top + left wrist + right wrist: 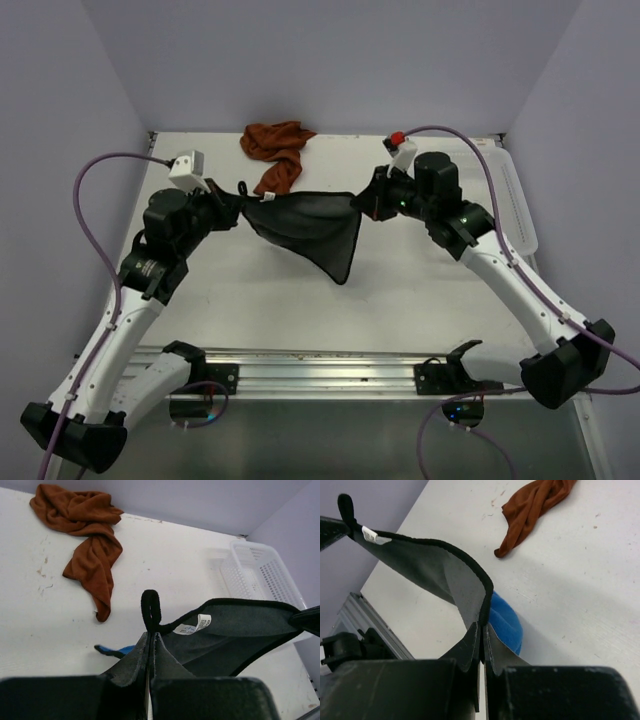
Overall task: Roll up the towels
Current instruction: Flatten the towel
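A dark grey towel with black edging (310, 225) hangs stretched in the air between my two grippers. My left gripper (240, 203) is shut on its left corner, by the hanging loop and white label (196, 624). My right gripper (368, 200) is shut on its right corner (482, 627). The dark towel's other face is bright blue; a tip of it shows in the left wrist view (116, 651), and it is hidden in the top view. The rust-brown towel (278, 150) lies crumpled at the back of the table.
A white mesh basket (515, 200) stands at the right edge of the table and shows in the left wrist view (260, 575). A metal rail (320, 365) runs along the front edge. Walls close the table on three sides.
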{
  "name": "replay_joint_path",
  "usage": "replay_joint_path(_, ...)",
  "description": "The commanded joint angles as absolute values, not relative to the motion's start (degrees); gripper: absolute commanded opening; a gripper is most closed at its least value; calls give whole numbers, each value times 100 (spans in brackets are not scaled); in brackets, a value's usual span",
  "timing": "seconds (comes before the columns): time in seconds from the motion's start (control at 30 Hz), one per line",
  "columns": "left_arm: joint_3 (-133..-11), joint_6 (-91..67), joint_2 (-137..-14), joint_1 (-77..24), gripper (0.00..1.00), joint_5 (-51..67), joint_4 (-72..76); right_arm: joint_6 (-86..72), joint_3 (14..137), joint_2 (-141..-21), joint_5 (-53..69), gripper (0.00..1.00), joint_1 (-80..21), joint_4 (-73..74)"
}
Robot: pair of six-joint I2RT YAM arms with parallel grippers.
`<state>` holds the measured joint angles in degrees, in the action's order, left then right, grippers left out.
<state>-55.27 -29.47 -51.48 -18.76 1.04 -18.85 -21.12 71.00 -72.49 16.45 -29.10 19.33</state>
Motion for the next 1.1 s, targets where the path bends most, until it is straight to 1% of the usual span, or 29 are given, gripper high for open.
replay_joint_path(0.0,-5730,-2962,-4773,-1837,0,536,-1670,-1802,7032,-6567,1802,0,-3014,2390)
replay_joint_path(0.2,-5634,-3032,-4070,-1837,0,914,-1512,-1968,6856,-5626,1846,0,-3076,2952)
replay_joint_path(0.33,-5406,-3111,-3692,-1837,0,1019,-1590,-2468,6645,-5143,1881,0,-3076,3076)
replay_joint_path(0.4,-5056,-3146,-3534,-1837,0,1046,-1591,-2680,6408,-4932,1715,0,-3067,3120)
replay_joint_path(0.53,-4475,-3357,-3322,-1837,0,976,-1547,-2909,6039,-4869,1179,0,-3067,3331)
replay_joint_path(0.7,-3956,-3392,-3612,-1837,0,905,-1126,-2979,5564,-5132,485,0,-3067,3007)
replay_joint_path(0.87,-3893,-3226,-4288,-1837,0,686,-239,-2804,5441,-5895,10,0,-3050,2462)
replay_joint_path(0.97,-4008,-3068,-4955,-1837,0,650,280,-2637,5405,-6361,-97,0,-2901,1970)
replay_joint_path(1.07,-4078,-2997,-5588,-1837,0,659,798,-2558,5414,-6809,61,0,-2612,1373)
